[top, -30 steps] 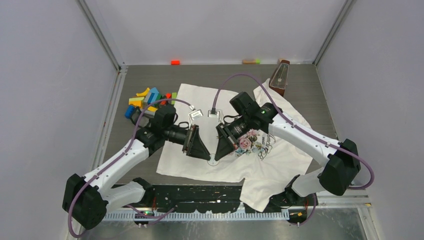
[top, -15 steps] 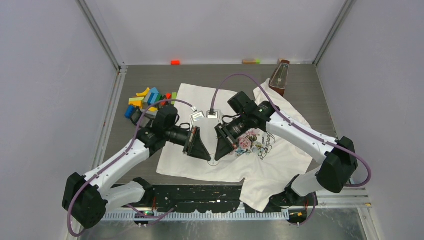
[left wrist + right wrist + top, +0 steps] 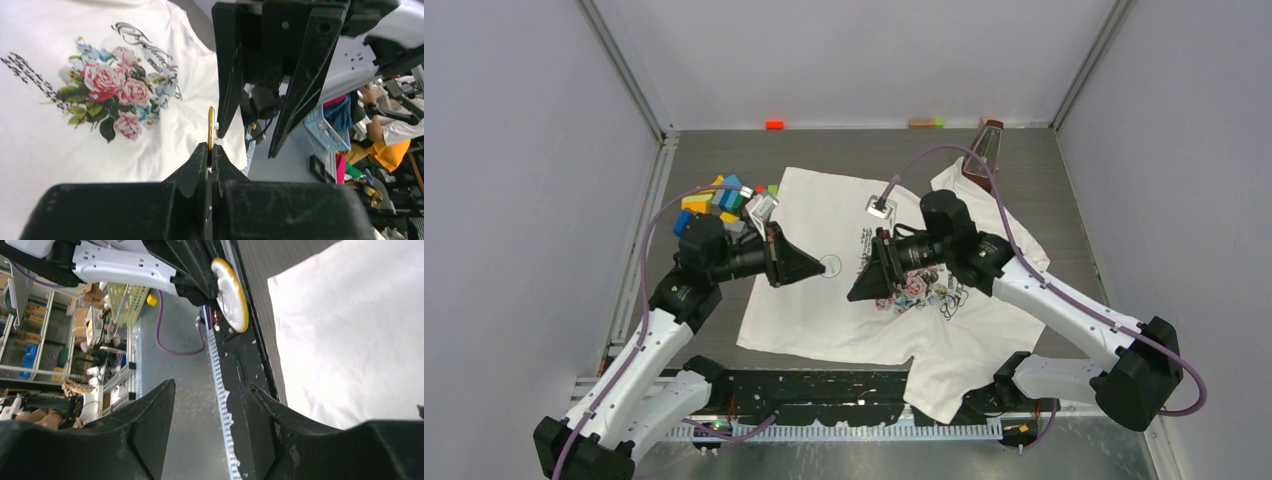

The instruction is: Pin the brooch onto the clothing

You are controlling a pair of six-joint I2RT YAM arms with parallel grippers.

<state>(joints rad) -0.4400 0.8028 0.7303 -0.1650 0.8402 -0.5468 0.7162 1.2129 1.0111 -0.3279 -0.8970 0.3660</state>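
The clothing (image 3: 824, 215) is a white T-shirt spread flat on the table, its rose print (image 3: 107, 92) and dark lettering facing up. The brooch (image 3: 831, 266) is a round white disc with a gold rim (image 3: 231, 290). In the left wrist view the brooch (image 3: 211, 125) shows edge-on. My left gripper (image 3: 820, 268) is shut on its edge and holds it in the air above the shirt's middle. My right gripper (image 3: 854, 296) faces it from a short distance, open and holding nothing (image 3: 211, 385). Its two fingers (image 3: 227, 75) hang just beyond the brooch.
A heap of coloured blocks (image 3: 719, 195) lies at the back left, close behind my left wrist. A brown wooden metronome (image 3: 982, 152) stands at the back right by the shirt's sleeve. Small red (image 3: 774, 125) and green pieces sit along the back wall.
My left gripper shut on the brooch, took it over from my right gripper and carried it up and back. My right gripper opened, let go and moved slightly back.
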